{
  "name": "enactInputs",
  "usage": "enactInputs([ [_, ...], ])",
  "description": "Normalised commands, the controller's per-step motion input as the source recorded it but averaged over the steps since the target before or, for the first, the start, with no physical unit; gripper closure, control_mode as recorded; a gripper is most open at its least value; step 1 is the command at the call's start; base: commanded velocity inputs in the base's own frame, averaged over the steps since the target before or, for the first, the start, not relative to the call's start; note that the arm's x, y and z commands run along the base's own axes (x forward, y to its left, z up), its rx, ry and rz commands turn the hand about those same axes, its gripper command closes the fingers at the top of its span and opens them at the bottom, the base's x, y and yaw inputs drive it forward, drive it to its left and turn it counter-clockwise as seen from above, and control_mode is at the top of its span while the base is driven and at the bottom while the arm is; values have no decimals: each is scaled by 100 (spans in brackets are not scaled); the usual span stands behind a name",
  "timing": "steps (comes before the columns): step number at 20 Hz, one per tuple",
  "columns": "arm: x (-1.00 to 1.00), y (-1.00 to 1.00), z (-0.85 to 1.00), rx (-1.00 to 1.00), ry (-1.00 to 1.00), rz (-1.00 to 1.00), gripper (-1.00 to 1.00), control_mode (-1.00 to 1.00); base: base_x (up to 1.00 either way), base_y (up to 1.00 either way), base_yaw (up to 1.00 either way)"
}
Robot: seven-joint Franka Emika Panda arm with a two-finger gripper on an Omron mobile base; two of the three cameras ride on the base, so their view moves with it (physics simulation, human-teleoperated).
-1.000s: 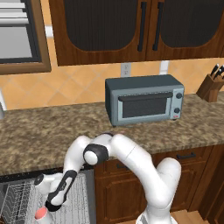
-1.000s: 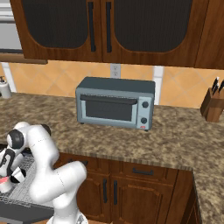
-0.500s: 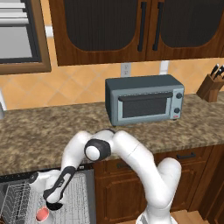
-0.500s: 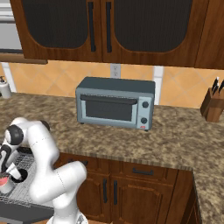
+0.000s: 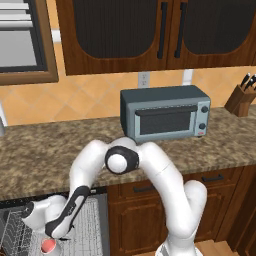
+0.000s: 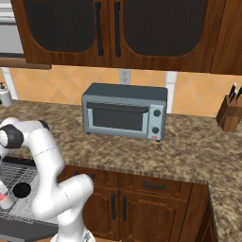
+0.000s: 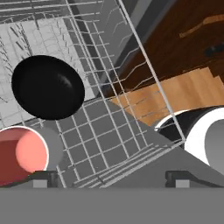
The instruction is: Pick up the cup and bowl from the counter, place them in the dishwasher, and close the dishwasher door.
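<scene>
While end effector (image 7: 107,177) gapes, cup (image 7: 22,154), bowl (image 7: 47,86) sit in rack (image 7: 109,140).

Dark wood cabinets (image 6: 118,28), tan tiled wall (image 6: 189,92), wooden floor (image 7: 175,98).

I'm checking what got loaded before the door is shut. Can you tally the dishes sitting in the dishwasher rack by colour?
Black: 1, the bowl
White with a red inside: 1, the cup
Total: 2, both lying in the grey wire rack, side by side.
</scene>
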Motion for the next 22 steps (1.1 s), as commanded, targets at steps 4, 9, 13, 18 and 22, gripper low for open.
enactInputs([
  [4, -67, 3, 11, 13, 0, 33, -100, -100, 0, 0, 0],
  [9, -30, 14, -31, 17, 6, 37, -100, -100, 0, 0, 0],
  [13, -1, 56, -11, 0, 28, 13, -100, -100, 0, 0, 0],
  [18, 0, 57, -19, -1, 29, 9, -100, -100, 0, 0, 0],
  [22, 2, 37, -48, -6, 17, 1, -100, -100, 0, 0, 0],
])
